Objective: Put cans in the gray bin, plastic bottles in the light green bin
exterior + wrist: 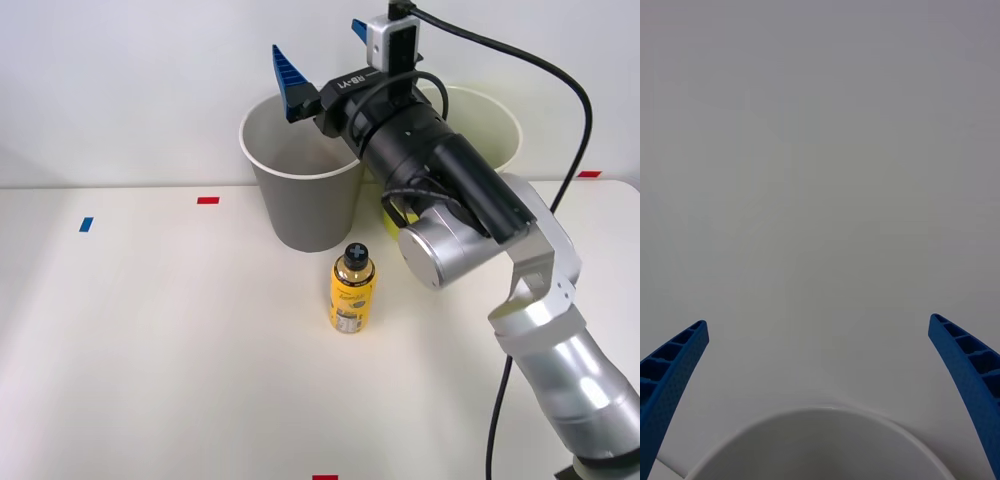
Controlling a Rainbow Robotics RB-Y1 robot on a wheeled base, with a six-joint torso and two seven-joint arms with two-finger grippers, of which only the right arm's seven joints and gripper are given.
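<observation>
You are looking at the right gripper (322,62) hovering above the gray bin (300,205), over the back part of its white rim, and its blue ribbed fingers (291,82) are standing wide apart with nothing between them. In the right wrist view the two fingers (670,382) are showing at the lower corners, far from each other, and a curved piece of the white rim of the gray bin (820,439) is lying between them, with a plain pale wall behind. The right arm (450,200) is reaching in from the right side of the front view and is crossing in front of the light green bin (495,125), so you are seeing only the upper rim and a small yellow-green part of that bin. The two bins are standing just beside each other at the back of the white table (150,350). A yellow bottle (352,289) with a black cap is standing upright on the table, in front of the gray bin and near it, apart from the gripper. What is lying inside the bins, you cannot tell from these views. Some small red and blue marks (208,200) are sitting on the table surface.
</observation>
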